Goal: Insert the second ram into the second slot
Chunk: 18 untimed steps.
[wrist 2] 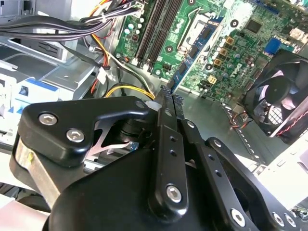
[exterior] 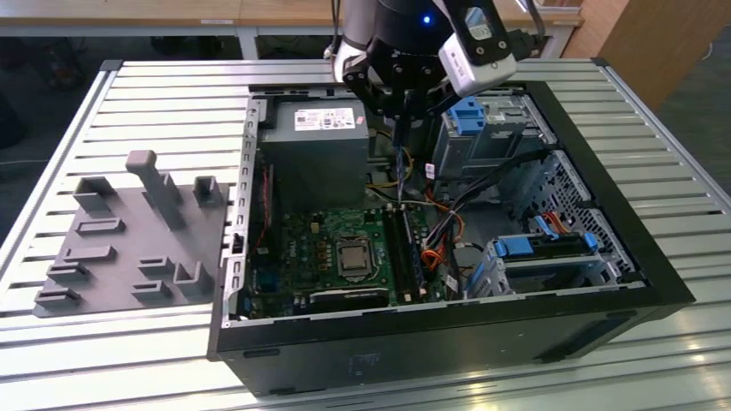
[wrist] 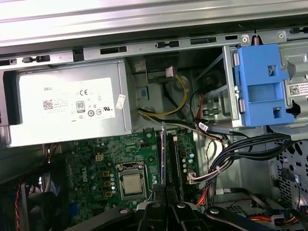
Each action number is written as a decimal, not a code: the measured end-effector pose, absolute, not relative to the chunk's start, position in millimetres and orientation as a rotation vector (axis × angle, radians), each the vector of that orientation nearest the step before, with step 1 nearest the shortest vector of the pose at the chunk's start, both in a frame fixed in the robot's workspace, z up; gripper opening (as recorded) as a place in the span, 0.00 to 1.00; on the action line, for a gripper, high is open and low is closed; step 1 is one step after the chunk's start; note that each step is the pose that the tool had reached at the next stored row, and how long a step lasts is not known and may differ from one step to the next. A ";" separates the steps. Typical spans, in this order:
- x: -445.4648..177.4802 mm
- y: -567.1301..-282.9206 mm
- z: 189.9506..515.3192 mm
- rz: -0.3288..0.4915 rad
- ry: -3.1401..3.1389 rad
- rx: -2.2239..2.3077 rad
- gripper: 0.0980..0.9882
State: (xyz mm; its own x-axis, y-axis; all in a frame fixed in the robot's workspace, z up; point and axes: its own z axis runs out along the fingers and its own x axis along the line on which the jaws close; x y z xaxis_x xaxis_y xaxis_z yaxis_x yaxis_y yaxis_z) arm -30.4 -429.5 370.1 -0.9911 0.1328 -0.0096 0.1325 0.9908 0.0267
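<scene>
The gripper (exterior: 398, 110), a black metal linkage with bolted arms, hangs over an open black computer case (exterior: 457, 342) that lies on its side on the ribbed aluminium desk, nearer the desk's edge on the exterior view's right. Its jaws are clamped on the second ram (exterior: 398, 163), a thin flat blue board held edge-down. In the first wrist view the stick appears as a narrow bluish edge (wrist: 163, 154) rising from the gripper (wrist: 162, 192). In the second wrist view it runs as a slim blue strip (wrist 2: 192, 57) away from the serrated fingertips (wrist 2: 166, 94). The ram is above the green motherboard (exterior: 308, 248), just beside the corner of the boxy grey metal power supply (exterior: 314, 145). It lies roughly in line with the long dark memory slots (exterior: 402, 248) and is not seated in them. Which slot it is over cannot be told. A square silver processor socket (wrist: 131, 185) sits near the slots, and bundled black cables (wrist: 240, 149) curve past a blue plastic drive-bay clip (wrist: 262, 86). A round black fan (wrist 2: 284, 96) stands by the case wall. A grey moulded holder (exterior: 126, 248) with upright pegs rests near the desk's edge on the exterior view's left.
</scene>
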 end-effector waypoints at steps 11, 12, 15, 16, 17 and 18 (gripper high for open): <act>-30.4 -429.5 367.8 0.041 3.123 0.208 0.03; -30.4 -429.5 367.6 0.041 3.123 0.208 0.03; -30.4 -429.5 366.3 0.041 3.123 0.208 0.03; -30.4 -429.5 366.1 0.041 3.123 0.208 0.03; -30.4 -429.5 365.9 0.041 3.123 0.208 0.03; -30.4 -429.5 365.7 0.041 3.123 0.208 0.03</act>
